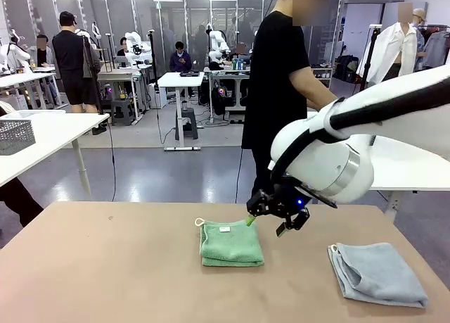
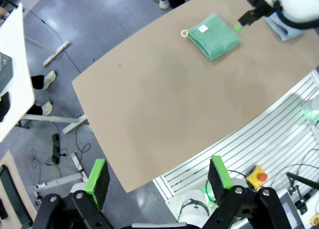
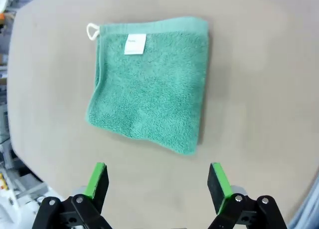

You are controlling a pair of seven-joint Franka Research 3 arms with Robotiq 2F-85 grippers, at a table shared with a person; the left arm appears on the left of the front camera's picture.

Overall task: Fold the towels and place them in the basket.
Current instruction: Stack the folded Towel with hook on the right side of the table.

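Observation:
A mint green towel (image 1: pixel 230 244) (image 2: pixel 214 35) (image 3: pixel 149 84) lies folded into a square at the table's middle, its white label and loop facing up. A pale blue-grey towel (image 1: pixel 378 272) (image 2: pixel 281 30) lies folded near the right front corner. My right gripper (image 1: pixel 266 226) (image 3: pixel 157 181) hangs open just above the green towel's far right corner, holding nothing. My left gripper (image 2: pixel 158 179) is open and empty, high up over the table's near edge. A grey mesh basket (image 1: pixel 15 134) stands on a white side table at the far left.
The brown table (image 1: pixel 105 267) is bare on its left half. A person in black (image 1: pixel 281 77) stands at the far side behind the right arm. Beyond the near edge sit a ribbed base plate and a yellow box with a red button (image 2: pixel 256 176).

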